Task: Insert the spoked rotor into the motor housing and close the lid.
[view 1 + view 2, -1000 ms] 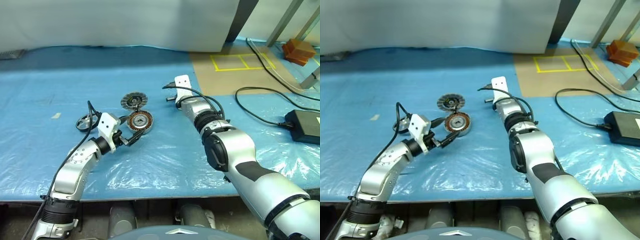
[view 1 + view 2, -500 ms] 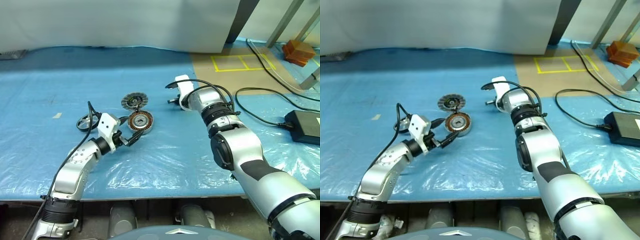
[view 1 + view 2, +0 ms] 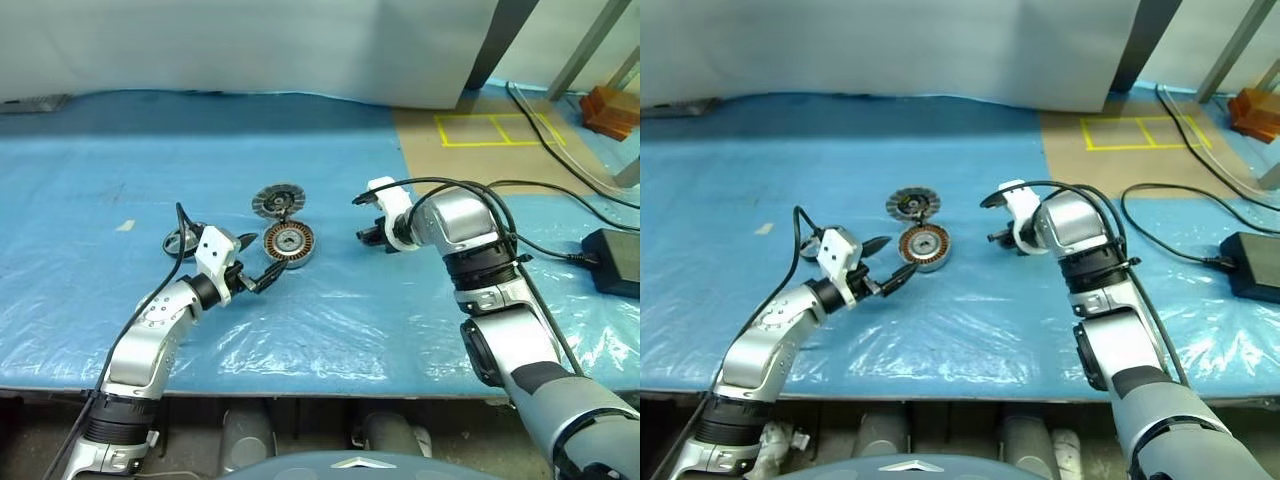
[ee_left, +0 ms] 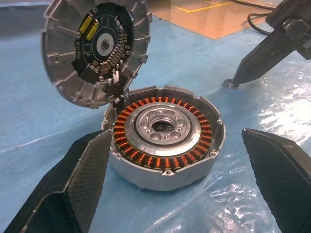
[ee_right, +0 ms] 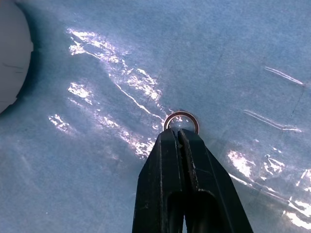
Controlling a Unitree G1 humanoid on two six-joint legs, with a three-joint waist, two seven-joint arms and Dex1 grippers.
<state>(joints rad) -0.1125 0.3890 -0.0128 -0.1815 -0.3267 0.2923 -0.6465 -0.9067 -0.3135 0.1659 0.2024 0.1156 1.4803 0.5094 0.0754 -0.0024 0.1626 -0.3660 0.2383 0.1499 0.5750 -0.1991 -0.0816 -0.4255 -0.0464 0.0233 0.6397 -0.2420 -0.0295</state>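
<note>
The motor housing (image 4: 163, 141) sits unmoved between my wide-open, empty left gripper (image 4: 180, 189), while my shut right gripper (image 5: 178, 138) has pulled back, tips at a small ring (image 5: 181, 122).

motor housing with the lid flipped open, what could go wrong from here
1. The motor housing lies between the open left tool's fingers without being gripped; a nudge could slide it on the slick plastic sheet.
2. Its lid stands open with the circuit board exposed, so a careless approach might hit it.
3. The shut right tool points at a small ring on the sheet and could flick it away.
4. The spoked rotor lies behind the left arm, awkward to reach.
</note>
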